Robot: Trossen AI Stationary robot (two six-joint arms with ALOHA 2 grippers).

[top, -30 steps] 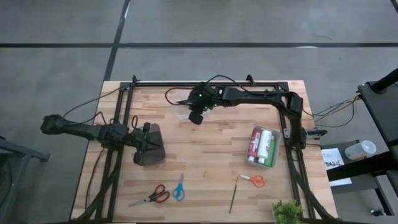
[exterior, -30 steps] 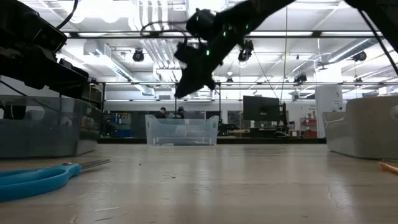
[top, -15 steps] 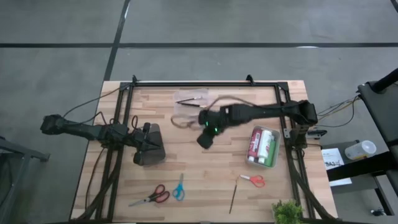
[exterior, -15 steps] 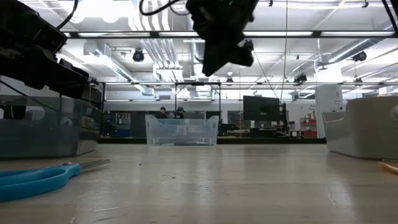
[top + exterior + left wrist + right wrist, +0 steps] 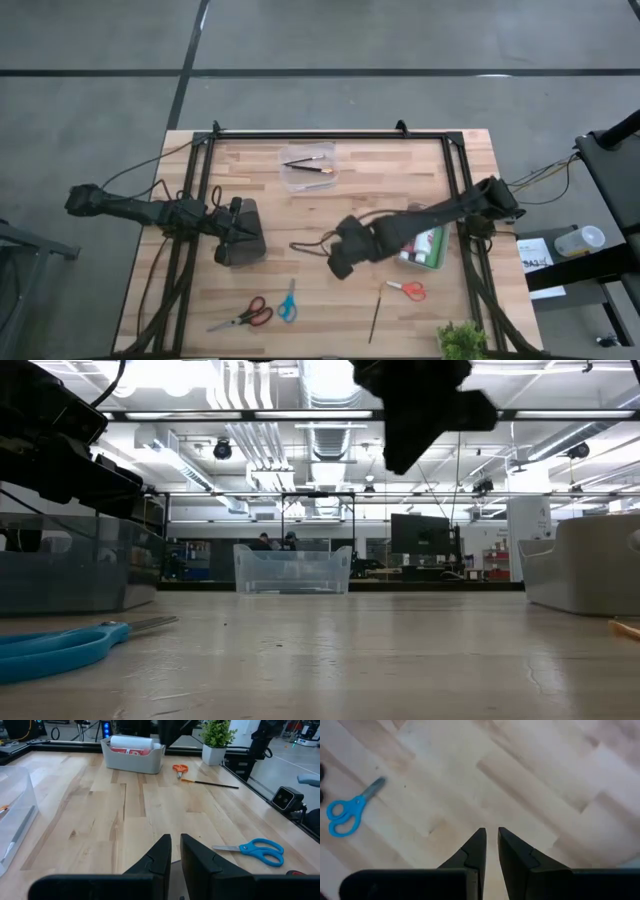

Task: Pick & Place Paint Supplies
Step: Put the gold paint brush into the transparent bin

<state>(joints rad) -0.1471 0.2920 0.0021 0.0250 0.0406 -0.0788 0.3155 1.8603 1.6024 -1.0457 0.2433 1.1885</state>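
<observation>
My right pincer hung over the table's middle, fingers nearly together on nothing. The paint bottles sat in the right-hand bin, one brush near it, others in the far tray. My left pincer waited left, nearly closed, empty.

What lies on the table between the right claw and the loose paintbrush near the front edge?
Nothing: in the high view only bare wood separates the right claw from the paintbrush. The blue scissors lie off to the side, outside that stretch.
</observation>
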